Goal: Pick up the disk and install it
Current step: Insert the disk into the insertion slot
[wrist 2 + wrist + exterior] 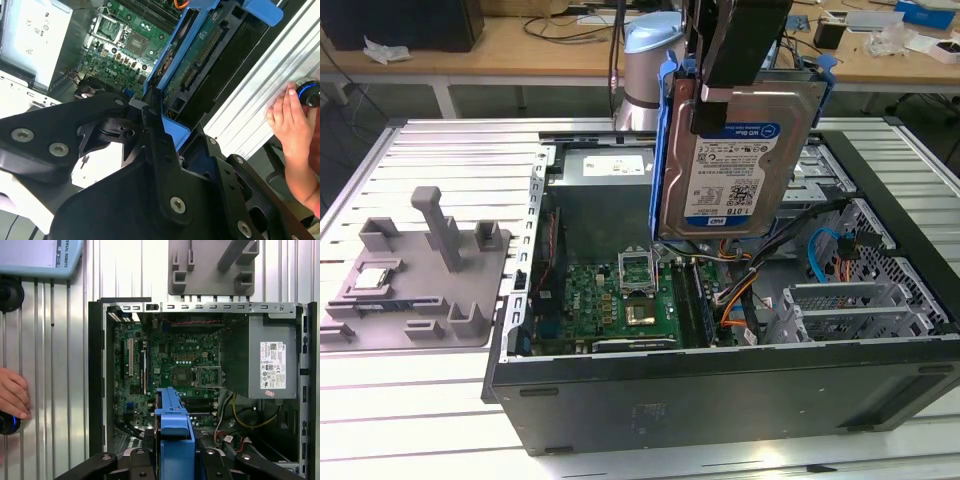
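The disk (735, 160) is a silver drive with a white-and-blue label and a blue plastic rail frame. It hangs on edge above the open computer case (720, 400), over the motherboard's right part in the exterior view. My gripper (716, 98) is shut on its upper edge, black fingers clamping both faces. In the second wrist view the disk's green circuit side (200, 55) and blue rail run away from the gripper (156, 125). The first wrist view looks down the blue rail (172, 422) from the gripper (172, 460) into the case.
The motherboard (620, 295) lies in the case floor, with the power supply (272, 360) and a metal drive cage (850, 305) beside it. A grey fixture block (420, 270) sits outside the case. A person's hand (292, 120) rests on a blue-lit knob on the table.
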Robot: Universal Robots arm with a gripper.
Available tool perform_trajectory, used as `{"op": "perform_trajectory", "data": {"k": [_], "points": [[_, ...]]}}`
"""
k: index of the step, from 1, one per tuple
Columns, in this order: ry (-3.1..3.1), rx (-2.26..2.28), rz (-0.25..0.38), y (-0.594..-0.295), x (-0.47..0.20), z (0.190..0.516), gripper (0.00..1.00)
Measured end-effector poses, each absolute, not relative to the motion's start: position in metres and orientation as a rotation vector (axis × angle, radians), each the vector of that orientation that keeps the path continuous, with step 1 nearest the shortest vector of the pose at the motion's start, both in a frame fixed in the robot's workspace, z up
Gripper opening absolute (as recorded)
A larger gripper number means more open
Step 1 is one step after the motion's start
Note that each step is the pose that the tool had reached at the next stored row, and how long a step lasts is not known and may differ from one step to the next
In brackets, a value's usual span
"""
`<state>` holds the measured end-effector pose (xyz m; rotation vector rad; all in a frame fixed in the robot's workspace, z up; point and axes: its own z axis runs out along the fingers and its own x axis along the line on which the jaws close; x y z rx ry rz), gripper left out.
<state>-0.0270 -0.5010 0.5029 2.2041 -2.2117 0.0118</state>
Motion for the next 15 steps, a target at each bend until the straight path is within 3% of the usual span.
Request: {"op": "perform_trajectory", "data": {"k": [15], "points": [[-2.213,2.205,0.010,-0.5017,-0.0267,0.5029,0.37]]}}
